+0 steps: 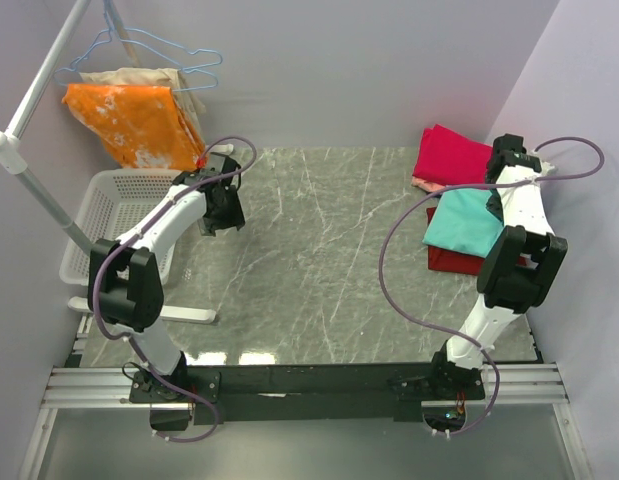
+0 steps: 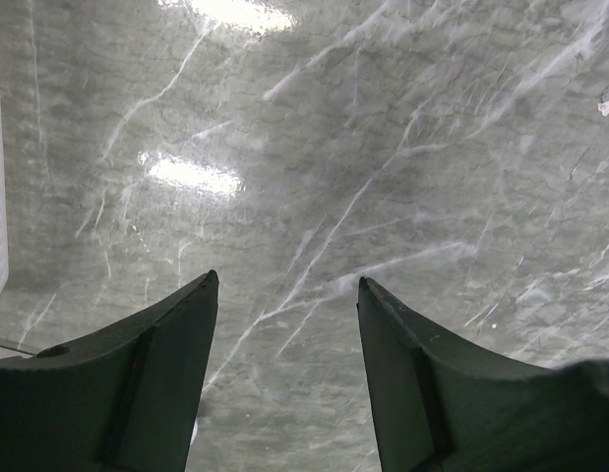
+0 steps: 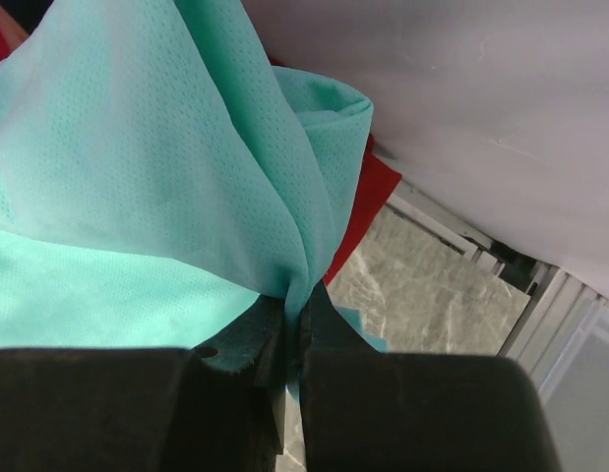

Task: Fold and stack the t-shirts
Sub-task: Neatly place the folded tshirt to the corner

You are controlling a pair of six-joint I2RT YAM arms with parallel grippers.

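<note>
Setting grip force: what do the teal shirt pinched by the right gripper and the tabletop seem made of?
Teal shirt: thin matte knit, probably cotton or a blend; fine dotted texture, soft folds. Tabletop: hard, glossy marble-look surface; white veins, light reflections; stone or laminate, cannot tell.

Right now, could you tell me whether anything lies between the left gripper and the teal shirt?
Nothing visible does. Only bare table lies between the open left gripper and the teal shirt, which the right gripper pinches at the table's right side.

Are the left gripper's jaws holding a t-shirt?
No, the left gripper stands open, and only the marble table shows between its jaws.
</note>
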